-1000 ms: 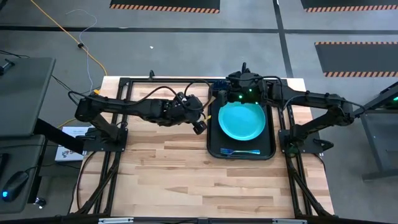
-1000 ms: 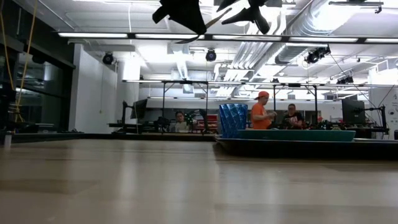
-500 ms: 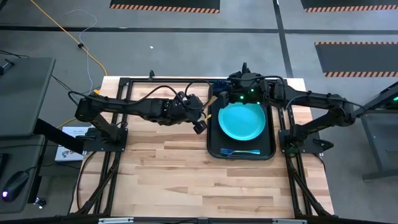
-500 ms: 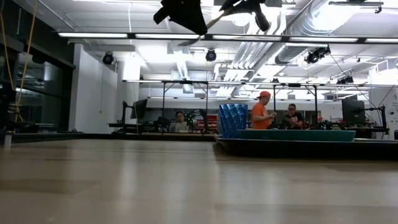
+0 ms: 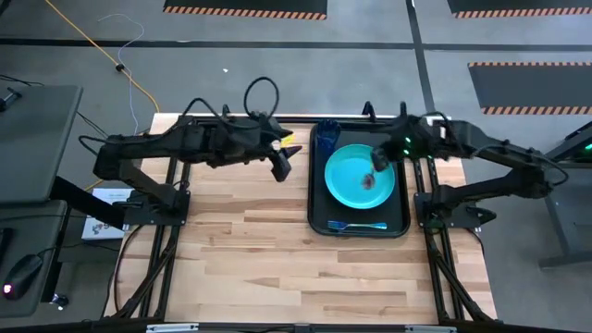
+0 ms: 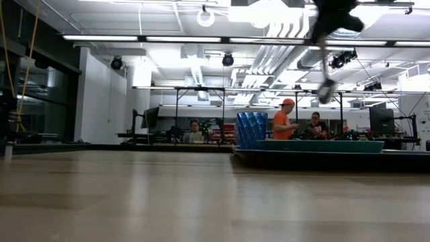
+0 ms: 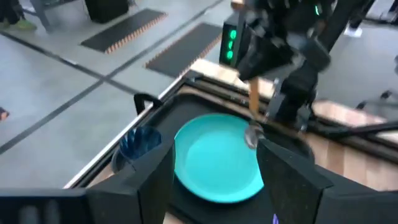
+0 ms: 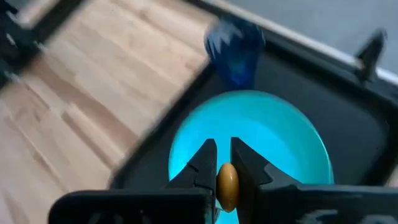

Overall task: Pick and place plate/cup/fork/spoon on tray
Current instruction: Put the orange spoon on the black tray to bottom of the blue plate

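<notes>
Since the earlier frames both arms have shifted: the right gripper (image 5: 377, 163) has left the 12 o'clock end of the tray (image 5: 314, 208) and now hangs above the plate (image 5: 347, 185), while the left gripper (image 5: 280, 165) has drawn back from the tray's edge toward 11 o'clock.

High view, near edge first. The fork (image 5: 356, 225) lies flat on the tray floor at its 6 o'clock end, just clear of the plate rim. The plate sits in the tray's middle, filling most of its width. Over the plate's 2 o'clock part the right gripper is clamped on the spoon (image 5: 369, 178), handle pinched between narrow fingers, bowl hanging down; in the low view the spoon (image 6: 325, 89) is well above the plate (image 6: 316, 145). The cup (image 5: 330, 135) stands upright in the tray's 11 o'clock corner, beside the plate.

Left gripper: over bare table (image 5: 240, 240) at 9 o'clock of the tray, carrying nothing, fingers spread wide in its wrist view.

Right wrist view: yellow handle (image 8: 227, 185) gripped between fingers (image 8: 203, 163).

Far background, low view: seated people (image 6: 285, 119) at benches.
</notes>
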Tool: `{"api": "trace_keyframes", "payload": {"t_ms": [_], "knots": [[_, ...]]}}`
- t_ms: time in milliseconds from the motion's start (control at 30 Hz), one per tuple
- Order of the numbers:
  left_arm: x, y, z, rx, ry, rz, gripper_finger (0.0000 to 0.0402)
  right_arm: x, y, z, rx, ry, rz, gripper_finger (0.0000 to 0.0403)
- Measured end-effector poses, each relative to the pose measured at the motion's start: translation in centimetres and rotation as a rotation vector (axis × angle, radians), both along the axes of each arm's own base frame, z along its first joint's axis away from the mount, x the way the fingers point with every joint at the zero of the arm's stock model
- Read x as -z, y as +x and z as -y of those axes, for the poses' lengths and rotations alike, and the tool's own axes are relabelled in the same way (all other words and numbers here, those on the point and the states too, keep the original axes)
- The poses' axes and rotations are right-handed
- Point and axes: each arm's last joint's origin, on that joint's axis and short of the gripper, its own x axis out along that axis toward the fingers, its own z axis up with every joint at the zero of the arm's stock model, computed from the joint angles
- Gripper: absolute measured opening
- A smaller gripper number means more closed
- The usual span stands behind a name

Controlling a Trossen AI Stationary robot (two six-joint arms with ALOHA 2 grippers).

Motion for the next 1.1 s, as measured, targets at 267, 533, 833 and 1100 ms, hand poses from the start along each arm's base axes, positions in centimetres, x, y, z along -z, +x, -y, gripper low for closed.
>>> {"api": "trace_keyframes", "payload": {"t_ms": [267, 533, 833, 1100], "knots": [[4.9, -0.4, 0.1, -0.007, -0.146, 0.269, 0.0223, 4.5, -4.4, -3.6, 0.061, 0.133, 0.22, 0.0007], [12.9, 1.2, 1.3, 0.046, -0.567, 0.793, 0.0223, 8.1, -2.6, -5.1, 0.073, 0.156, 0.708, 0.0007], [19.7, 4.0, 2.2, -0.162, -0.994, 0.767, 0.0221, 8.5, -1.2, -5.2, 0.093, 0.103, 0.855, 0.0007], [21.5, 4.7, 2.5, -0.194, -1.119, 0.738, 0.0221, 8.2, -0.8, -5.0, 0.164, 0.044, 0.888, 0.0007]]}}
